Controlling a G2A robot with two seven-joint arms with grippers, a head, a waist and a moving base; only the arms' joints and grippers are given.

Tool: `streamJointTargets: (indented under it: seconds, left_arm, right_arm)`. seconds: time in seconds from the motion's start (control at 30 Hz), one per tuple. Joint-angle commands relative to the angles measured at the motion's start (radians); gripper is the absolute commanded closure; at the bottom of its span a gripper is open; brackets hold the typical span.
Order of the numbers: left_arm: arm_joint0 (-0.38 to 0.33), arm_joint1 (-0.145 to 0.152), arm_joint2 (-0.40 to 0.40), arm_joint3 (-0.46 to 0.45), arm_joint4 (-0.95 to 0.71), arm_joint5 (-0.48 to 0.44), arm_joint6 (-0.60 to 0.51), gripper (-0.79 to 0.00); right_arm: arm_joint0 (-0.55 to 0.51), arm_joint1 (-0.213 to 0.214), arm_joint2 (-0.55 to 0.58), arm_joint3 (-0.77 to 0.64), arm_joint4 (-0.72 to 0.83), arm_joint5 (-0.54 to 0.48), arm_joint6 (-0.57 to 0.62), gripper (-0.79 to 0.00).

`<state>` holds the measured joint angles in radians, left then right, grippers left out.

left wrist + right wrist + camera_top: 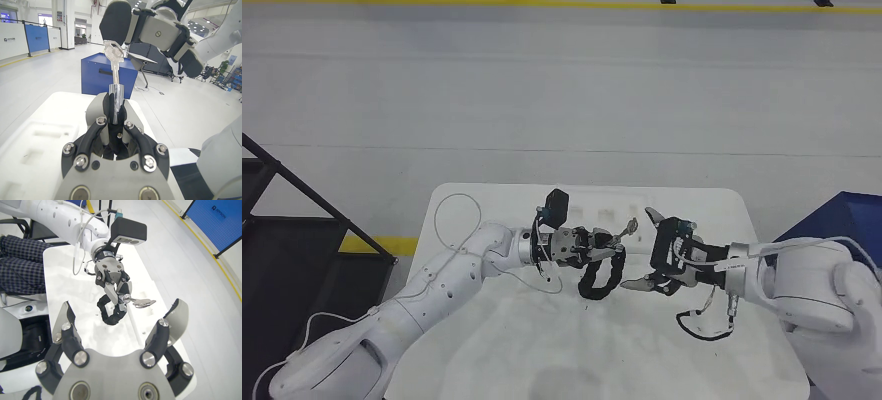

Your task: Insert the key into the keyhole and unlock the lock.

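Left gripper (115,106) is above the middle of the table (492,330), its jaws pinching the chrome lock (116,98), whose black cable (600,275) hangs below in a loop. Key (113,55) is seated in the keyhole, bow projecting right. Right gripper (122,305) is just right of the key, jaws spread wide and not closed on it.

White table (642,340), recessed foam tray (28,144) atop

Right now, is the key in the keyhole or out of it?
In. The key has its blade entering the lock's chrome cylinder, which the left gripper clamps; the open right gripper holds nothing.
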<state>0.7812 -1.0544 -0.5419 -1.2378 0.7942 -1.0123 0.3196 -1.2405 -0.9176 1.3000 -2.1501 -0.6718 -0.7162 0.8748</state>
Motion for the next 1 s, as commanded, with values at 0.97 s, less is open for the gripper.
streamJointTargets:
  seconds: [0.97]
  left_arm:
    - [-0.046,0.010,0.080,0.021,0.021,0.000,0.036,0.000]
  right_arm:
    - [0.061,0.017,-0.112,-0.036,-0.148,-0.034,0.089,-0.785]
